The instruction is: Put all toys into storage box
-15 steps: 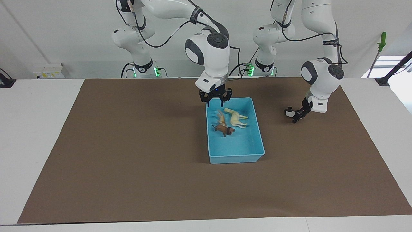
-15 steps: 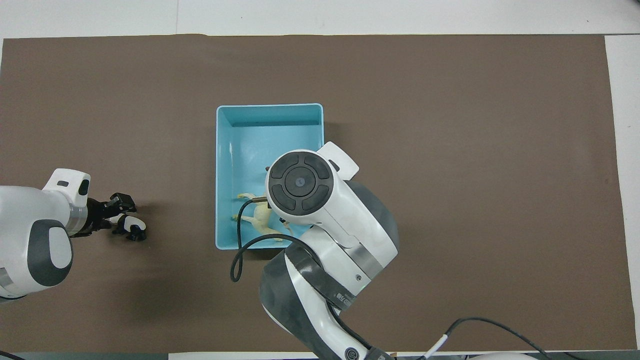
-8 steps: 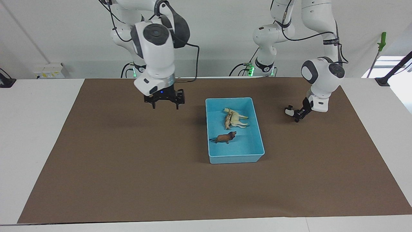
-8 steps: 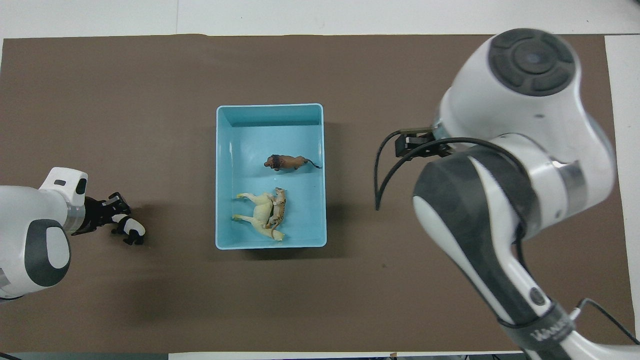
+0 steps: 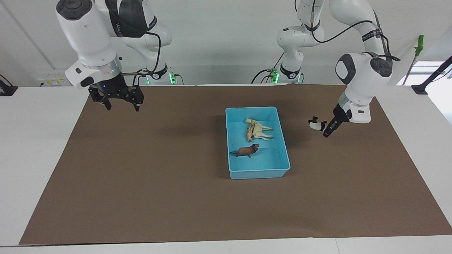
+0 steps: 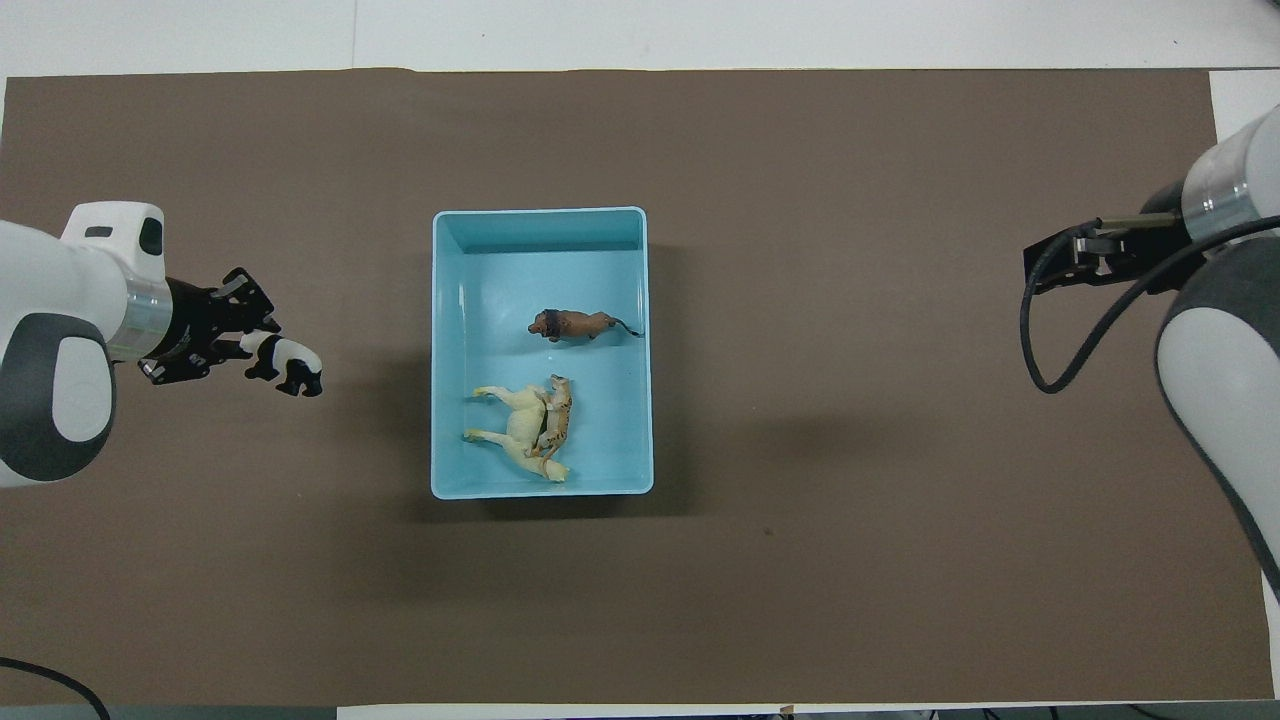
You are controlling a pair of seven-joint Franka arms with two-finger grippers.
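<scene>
The light-blue storage box (image 5: pixel 258 174) sits mid-mat and also shows in the overhead view (image 6: pixel 540 213). In it lie the cream-white horse (image 5: pixel 261 129) (image 6: pixel 513 436), the orange tiger (image 5: pixel 250 132) (image 6: pixel 559 414) leaning against the horse, and the brown lion (image 5: pixel 247 151) (image 6: pixel 572 324). My left gripper (image 5: pixel 324 127) (image 6: pixel 245 340) is shut on the black-and-white panda (image 5: pixel 316 125) (image 6: pixel 287 363) and holds it above the mat, beside the box toward the left arm's end. My right gripper (image 5: pixel 122 101) (image 6: pixel 1075 262) is open and empty, high over the mat's edge at the right arm's end.
A brown mat (image 5: pixel 159 183) covers most of the white table (image 5: pixel 31 148). A green-handled tool (image 5: pixel 418 45) stands off the table at the left arm's end.
My right gripper has swung away from over the box to the right arm's end of the mat; the tiger settled against the horse. My left gripper has lifted the panda off the mat.
</scene>
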